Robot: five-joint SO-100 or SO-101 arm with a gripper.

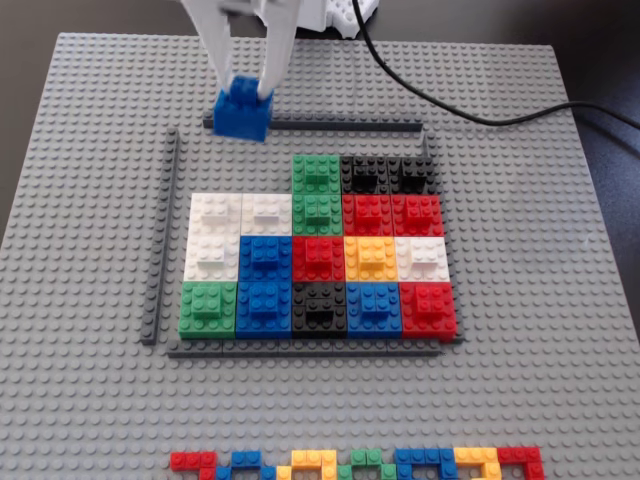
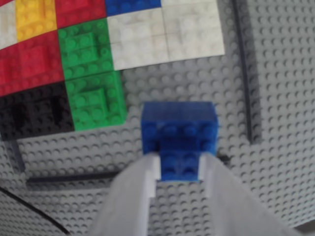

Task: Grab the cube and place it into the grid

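Here, white two-finger pincer (image 1: 252,88) seen clamped on raised top of bright blue square LEGO cube (image 1: 241,114), held at frame's top-left corner. Patchwork grid of coloured blocks (image 1: 318,256) part-filled; upper-left cells left bare. Placement not yet done.

Fixed view: the arm is cut off by the top edge, only the two white fingers (image 1: 215,40) showing; they cover part of the raised top of the cube (image 1: 241,112). The cube hides a stretch near the left end of the dark grey strip (image 1: 345,125) behind it. The strip of small bricks (image 1: 360,463) is clipped by the bottom edge. Wrist view: the grid (image 2: 162,34) runs off the top and left edges; the black cable (image 2: 34,212) leaves at the lower left; the picture is soft throughout.
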